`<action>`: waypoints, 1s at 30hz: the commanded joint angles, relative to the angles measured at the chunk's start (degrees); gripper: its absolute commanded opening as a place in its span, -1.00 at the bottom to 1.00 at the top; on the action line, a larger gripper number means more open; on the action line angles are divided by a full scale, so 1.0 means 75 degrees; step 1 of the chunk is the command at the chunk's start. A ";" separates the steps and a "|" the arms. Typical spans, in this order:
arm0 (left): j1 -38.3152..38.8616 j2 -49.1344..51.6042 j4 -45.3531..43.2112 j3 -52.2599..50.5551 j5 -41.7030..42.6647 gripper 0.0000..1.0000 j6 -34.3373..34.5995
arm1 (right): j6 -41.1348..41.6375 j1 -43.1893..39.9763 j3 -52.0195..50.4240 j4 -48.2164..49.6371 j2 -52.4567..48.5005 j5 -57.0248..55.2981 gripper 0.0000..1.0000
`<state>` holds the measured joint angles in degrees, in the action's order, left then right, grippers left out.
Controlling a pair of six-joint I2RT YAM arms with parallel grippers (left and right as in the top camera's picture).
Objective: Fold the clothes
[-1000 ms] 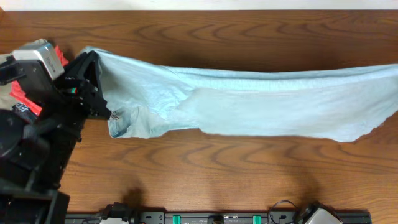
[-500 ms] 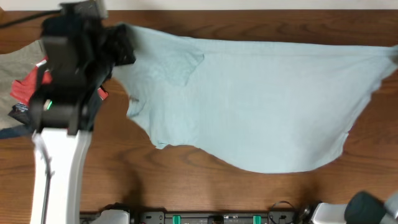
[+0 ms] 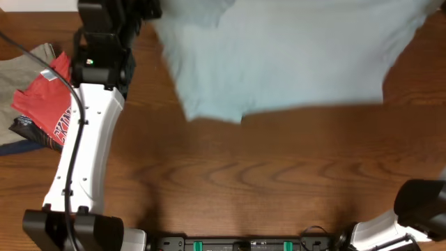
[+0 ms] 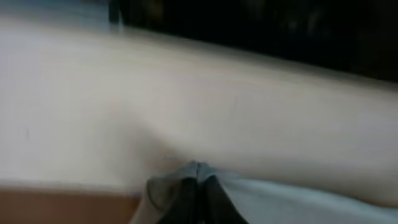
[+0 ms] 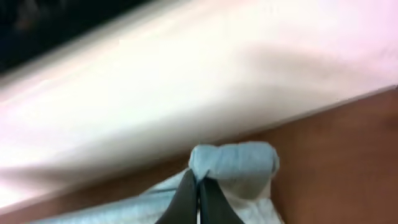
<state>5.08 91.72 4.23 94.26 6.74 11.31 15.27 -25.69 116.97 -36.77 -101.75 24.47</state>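
Table: near half bare wood, so there is room to lay cloth down; the far edge is the hazard. Shirt is stretched across the table's far half, hem reaching mid-table, contact unclear. Judged risks: the shirt carried past the table's far edge, or a corner slipping under tension. Clothes pile at the table's left edge could snag the left arm. Left gripper and right gripper are each pinched closed on shirt fabric, a thin hold.

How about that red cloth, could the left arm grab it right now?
Probably not yet. The red cloth lies uncovered right beside the left arm, with nothing between them, but the left gripper is shut on the blue shirt. It would have to let go first.
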 commanded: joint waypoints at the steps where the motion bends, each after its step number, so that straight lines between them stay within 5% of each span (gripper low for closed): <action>1: -0.0055 -0.0213 -0.0347 0.1352 -0.0647 -0.88 -0.0076 | 0.0994 -0.0437 0.0431 0.0379 0.0778 -0.0729 -0.98; 8: -0.0052 -0.0291 0.0935 0.2833 -0.0423 -0.88 -0.0070 | 0.0213 -0.0796 0.0463 -0.0819 0.1186 -0.1373 -0.98; 18: -0.0052 0.0035 0.7490 0.2512 0.0015 -0.88 -0.0073 | -0.0475 -0.0769 0.0271 -0.3824 0.0271 -0.3908 -0.97; 25: -0.0052 0.0463 0.9623 0.1996 0.0023 -0.88 -0.0073 | -0.0469 -0.0769 0.0271 -0.5654 -0.0440 -0.4301 -0.98; 30: -0.0052 0.0487 1.0054 0.1297 0.0632 -0.88 -0.0073 | -0.0405 -0.0766 0.0026 -0.6566 -0.0632 -0.4406 -0.98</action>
<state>4.82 95.42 79.13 106.21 8.32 11.29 12.73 -30.70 118.15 -84.84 -106.48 -5.98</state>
